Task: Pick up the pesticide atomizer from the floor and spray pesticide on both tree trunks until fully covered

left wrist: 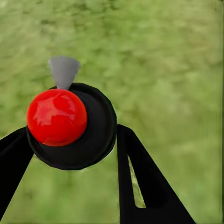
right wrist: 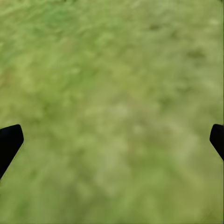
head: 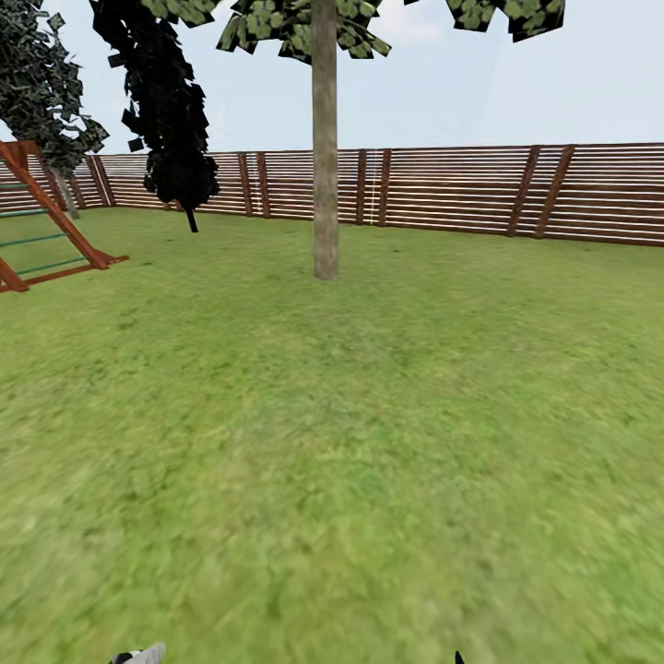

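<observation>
Gripping the pesticide atomizer (left wrist: pixel 70 126), left end effector (left wrist: pixel 74 154) faces grass (right end effector (right wrist: pixel 112 140) spread).

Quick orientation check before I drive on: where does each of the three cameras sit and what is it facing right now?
Head view: on the robot's head, facing forward over the lawn toward a tree trunk and the fence.
Left wrist view: near the left gripper, looking down at grass past its black fingers, which close on the pesticide atomizer.
Right wrist view: near the right gripper, fingertips spread wide, grass below.
Both wrist views share the grass.
</observation>
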You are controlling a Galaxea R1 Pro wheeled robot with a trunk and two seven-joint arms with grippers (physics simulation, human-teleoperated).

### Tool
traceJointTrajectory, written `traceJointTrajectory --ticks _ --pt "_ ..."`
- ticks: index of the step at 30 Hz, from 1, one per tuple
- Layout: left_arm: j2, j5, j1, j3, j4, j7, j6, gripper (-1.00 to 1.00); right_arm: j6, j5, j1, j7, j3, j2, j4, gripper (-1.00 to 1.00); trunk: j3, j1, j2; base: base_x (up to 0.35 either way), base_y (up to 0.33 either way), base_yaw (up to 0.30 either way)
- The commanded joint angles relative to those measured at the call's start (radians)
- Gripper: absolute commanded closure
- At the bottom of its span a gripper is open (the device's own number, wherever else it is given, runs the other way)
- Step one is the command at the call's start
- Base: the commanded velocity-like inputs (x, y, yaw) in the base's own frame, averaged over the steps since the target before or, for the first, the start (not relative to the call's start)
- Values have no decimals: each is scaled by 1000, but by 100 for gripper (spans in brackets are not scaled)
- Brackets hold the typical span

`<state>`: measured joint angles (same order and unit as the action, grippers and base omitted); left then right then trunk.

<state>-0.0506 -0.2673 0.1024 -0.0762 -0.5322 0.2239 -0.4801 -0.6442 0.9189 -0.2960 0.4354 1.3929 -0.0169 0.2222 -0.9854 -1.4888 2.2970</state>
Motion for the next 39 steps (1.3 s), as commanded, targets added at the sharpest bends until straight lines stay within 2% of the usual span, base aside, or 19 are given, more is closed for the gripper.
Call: traceJointTrajectory --ticks 1,39 --pt "0 0 -1 0 0 0 0 100 0 0 0 0 0 0 0 -100 0 0 0 336 0 0" --pt "0 0 -1 -1 0 0 0 100 0 0 0 0 0 0 0 -100 0 0 0 336 0 0"
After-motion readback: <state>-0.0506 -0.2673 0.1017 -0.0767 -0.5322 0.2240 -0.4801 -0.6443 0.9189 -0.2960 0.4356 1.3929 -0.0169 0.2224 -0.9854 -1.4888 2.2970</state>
